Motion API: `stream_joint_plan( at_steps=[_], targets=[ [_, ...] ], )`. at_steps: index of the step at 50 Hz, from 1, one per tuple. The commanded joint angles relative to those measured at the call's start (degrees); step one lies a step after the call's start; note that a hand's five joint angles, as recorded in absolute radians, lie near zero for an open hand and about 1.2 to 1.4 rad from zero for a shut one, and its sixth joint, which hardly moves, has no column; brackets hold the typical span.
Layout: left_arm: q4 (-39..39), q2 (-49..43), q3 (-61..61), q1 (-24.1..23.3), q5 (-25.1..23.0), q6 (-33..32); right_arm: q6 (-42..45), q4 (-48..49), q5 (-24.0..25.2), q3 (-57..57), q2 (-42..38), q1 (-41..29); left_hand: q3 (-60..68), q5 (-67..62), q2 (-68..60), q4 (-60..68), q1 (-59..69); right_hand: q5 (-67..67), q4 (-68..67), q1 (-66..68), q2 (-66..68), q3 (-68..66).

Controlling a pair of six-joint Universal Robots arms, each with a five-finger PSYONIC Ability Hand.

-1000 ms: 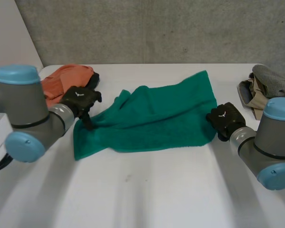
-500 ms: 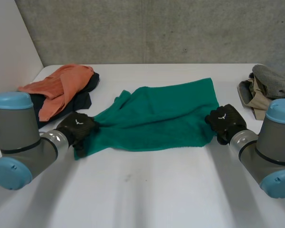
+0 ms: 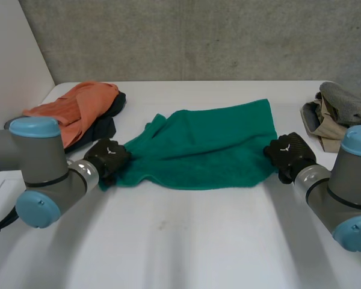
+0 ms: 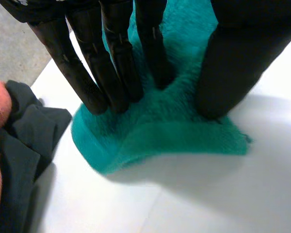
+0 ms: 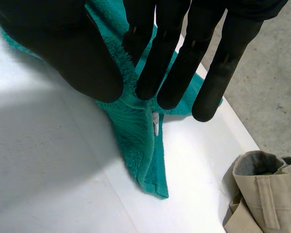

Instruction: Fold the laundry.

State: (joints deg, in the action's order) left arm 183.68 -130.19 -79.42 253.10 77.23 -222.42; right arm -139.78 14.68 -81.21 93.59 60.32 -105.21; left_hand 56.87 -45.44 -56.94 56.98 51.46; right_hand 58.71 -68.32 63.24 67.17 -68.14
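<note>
While both hands are on the cloth, quick status. The white table point(image 3: 186, 241) has a grey concrete wall point(image 3: 198, 36) behind it and a white side panel point(image 3: 12, 60) at far left.

The green towel point(image 3: 198, 150) lies spread across mid-table, long side running left to right. It's rumpled at its left end and flatter toward the right.

The left hand point(image 3: 108, 155) is at the towel's near-left corner. From the wrist cam I see straight fingers point(image 4: 111, 58) and the thumb dug into the pile, with cloth bunched between them, so I read it as a pinch on the corner. A rolled fold of towel sits just past the fingertips.

The right hand point(image 3: 287, 150) is at the towel's right edge, near the front corner. Its wrist cam shows the hem running up between thumb point(image 5: 63, 43) and fingers, so the edge is pinched. The corner below it lies on the table, with a small white tag point(image 5: 155, 124) on the hem.

Open tabletop runs across the whole near half in front of the towel, and there's a strip beyond it toward the wall.

On the far-left side, an orange garment point(image 3: 78, 105) lies heaped over a dark garment point(image 3: 102, 126). The dark one is near the left hand but not touching the towel. At the right edge is a pile of beige and grey clothes point(image 3: 331, 117), apart from the towel.
</note>
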Motion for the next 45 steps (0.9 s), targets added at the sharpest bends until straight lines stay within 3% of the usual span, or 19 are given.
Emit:
stream_joint_plan(
  at_steps=[1, 5, 10, 17, 20, 24, 25, 28, 31, 34, 40, 45],
  targets=[
    [1.24, 0.73, 0.49, -1.03, 0.46, 0.76, 0.03, -0.27, 0.0, 0.19, 0.32, 0.1, 9.03, -10.45, -8.95, 8.91, 14.43, 11.29, -11.68, 16.76, 12.83, -11.86],
    [1.51, 1.34, 0.32, -1.47, 0.46, 1.73, 0.03, -0.27, 0.0, 0.45, 0.41, 0.01, 8.85, -10.28, -8.78, 8.74, 14.26, 11.29, -11.68, 16.76, 12.83, -11.86],
    [2.12, 1.52, 0.49, -1.73, 0.46, 3.39, 0.03, -0.18, 0.0, 0.46, 0.32, -0.08, 23.1, -24.52, -23.03, 22.99, 28.5, 11.29, -11.68, 16.76, 12.83, -11.86],
    [0.46, 5.46, -0.73, -1.29, 1.95, 5.68, 0.12, -1.85, -0.26, -0.16, 2.16, 0.45, 23.13, -24.56, -23.06, 23.02, 28.54, 11.29, -11.68, 16.76, 12.83, -11.86],
    [-2.78, 12.04, -3.37, -1.29, 1.78, 8.05, 0.56, -6.76, 0.26, -0.51, 6.29, 1.5, 23.13, -24.56, -23.06, 23.02, 28.54, 11.29, -11.68, 16.76, 12.83, -11.86],
    [-9.11, 22.85, -5.66, -1.12, 1.78, 11.65, 6.26, -20.54, 1.4, -4.19, 11.65, 3.78, 23.13, -24.56, -23.06, 23.02, 28.54, 11.29, -11.68, 16.76, 12.83, -11.86],
    [-12.87, 26.53, -6.18, -1.03, 1.61, 12.88, 9.49, -28.23, 1.93, -6.46, 12.7, 5.35, 23.13, -24.56, -23.06, 23.02, 28.54, 11.29, -11.68, 16.76, 12.83, -11.86],
    [-19.82, 29.11, -6.62, -0.59, 1.17, 14.12, 13.99, -38.91, 2.9, -9.73, 13.24, 6.95, 23.13, -24.56, -23.06, 23.02, 28.54, 11.29, -11.68, 16.76, 12.83, -11.86],
    [-27.74, 28.5, -6.89, 0.63, -0.94, 14.56, 19.53, -50.52, 3.6, -12.37, 12.89, 7.48, 23.13, -24.56, -23.06, 23.02, 28.54, 11.29, -11.68, 16.76, 12.83, -11.86],
    [-29.78, 24.38, -6.63, 2.57, -3.05, 12.72, 23.84, -54.94, 3.51, -13.87, 9.91, 7.92, 23.13, -24.56, -23.06, 23.02, 28.54, 11.29, -11.68, 16.76, 12.83, -11.86],
    [-25.57, 13.57, -2.33, 4.24, -2.44, 8.85, 25.87, -51.96, 1.58, -16.15, 3.06, 6.95, 23.13, -24.56, -23.06, 23.02, 28.54, 11.29, -11.68, 16.76, 12.83, -11.86],
    [-22.84, 6.8, 10.99, 2.31, -0.24, 10.42, 22.64, -41.35, -1.57, -24.91, -1.34, 4.23, 23.13, -24.56, -23.06, 23.02, 28.54, 11.29, -11.68, 16.76, 12.83, -11.86]
  ],
)
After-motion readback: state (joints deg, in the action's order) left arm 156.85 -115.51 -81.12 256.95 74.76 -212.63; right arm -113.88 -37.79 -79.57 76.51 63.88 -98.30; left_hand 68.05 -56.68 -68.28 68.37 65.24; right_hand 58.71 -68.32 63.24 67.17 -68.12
